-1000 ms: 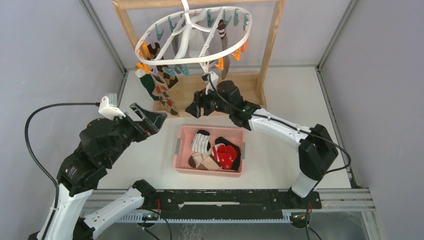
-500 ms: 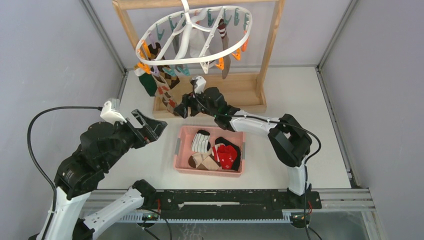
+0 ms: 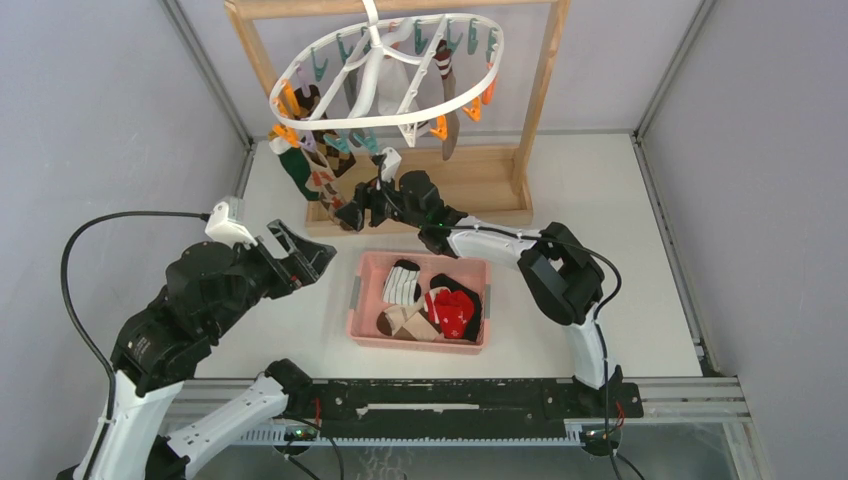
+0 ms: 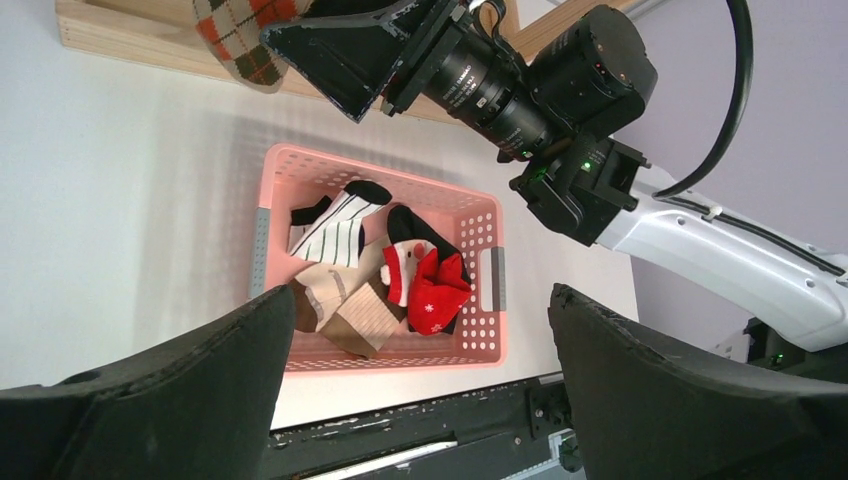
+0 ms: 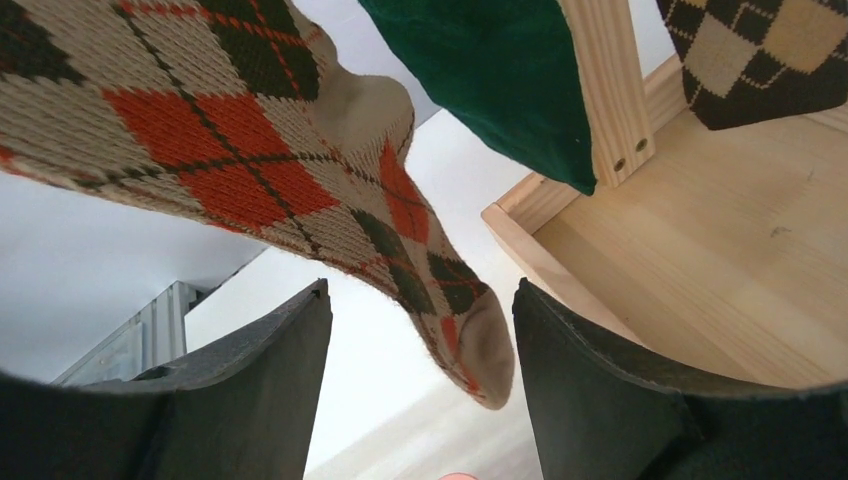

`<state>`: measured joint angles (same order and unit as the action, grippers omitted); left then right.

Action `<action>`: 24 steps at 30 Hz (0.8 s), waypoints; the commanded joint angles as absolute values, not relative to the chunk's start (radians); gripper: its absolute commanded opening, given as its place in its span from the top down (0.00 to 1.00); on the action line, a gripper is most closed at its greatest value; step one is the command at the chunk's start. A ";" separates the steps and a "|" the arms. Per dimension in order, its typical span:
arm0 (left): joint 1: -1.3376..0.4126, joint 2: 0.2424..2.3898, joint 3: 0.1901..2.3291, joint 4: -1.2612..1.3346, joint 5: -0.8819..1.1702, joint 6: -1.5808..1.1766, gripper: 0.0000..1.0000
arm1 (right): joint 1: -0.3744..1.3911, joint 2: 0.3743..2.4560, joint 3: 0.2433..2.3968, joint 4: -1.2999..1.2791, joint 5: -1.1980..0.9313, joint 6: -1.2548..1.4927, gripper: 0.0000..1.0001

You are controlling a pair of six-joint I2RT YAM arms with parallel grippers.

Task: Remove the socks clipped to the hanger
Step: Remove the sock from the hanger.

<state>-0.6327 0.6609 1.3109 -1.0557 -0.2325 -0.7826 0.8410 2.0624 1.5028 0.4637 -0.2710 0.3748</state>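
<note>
The white oval hanger hangs from a wooden frame at the table's far side, with socks clipped along its left rim. A beige argyle sock with orange and green diamonds dangles its toe between the right gripper's spread fingers, unpinched. The left gripper gapes wide over the white table, beside a pink basket of loose socks. Grey walls enclose the table.

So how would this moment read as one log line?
right end effector: open, astride argyle sock toe | left end effector: open, empty
</note>
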 commanded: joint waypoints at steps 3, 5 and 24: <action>-0.637 0.683 1.351 -1.057 -0.240 -0.762 0.00 | 0.864 2.087 1.552 0.536 -0.305 0.424 0.26; -0.635 0.687 1.354 -1.057 -0.238 -0.764 0.00 | 0.870 2.095 1.552 0.538 -0.298 0.428 0.27; -0.636 0.703 1.337 -0.989 -0.243 -0.773 0.00 | 0.845 1.919 1.455 0.413 -0.365 0.503 1.00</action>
<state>-0.6327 0.6880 1.3109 -1.0573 -0.2329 -0.7830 0.8509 2.0731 1.4906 0.4259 -0.3309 0.4797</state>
